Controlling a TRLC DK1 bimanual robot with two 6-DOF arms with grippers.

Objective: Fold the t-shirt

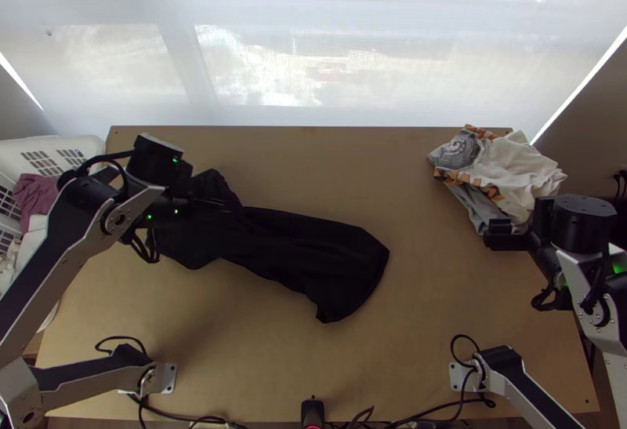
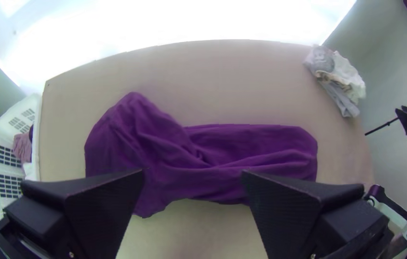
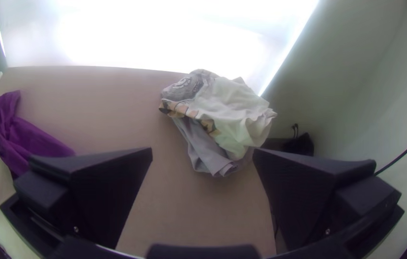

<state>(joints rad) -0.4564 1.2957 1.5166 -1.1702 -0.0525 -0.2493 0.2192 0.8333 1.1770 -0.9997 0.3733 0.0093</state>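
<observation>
And here we are: my left gripper (image 1: 186,195) hangs over the bunched end of the t-shirt (image 1: 337,264), its two fingers wide apart with nothing clamped between them. The rest of the t-shirt runs in a long, wrinkled strip across the worktop (image 1: 259,350), toward my right gripper's (image 1: 511,233) side. That right gripper, fingers spread too, stands well apart from it, with a rumpled clothes pile (image 1: 521,170) just beyond. Out past my left gripper sits the white basket (image 1: 82,143), laundry inside!
</observation>
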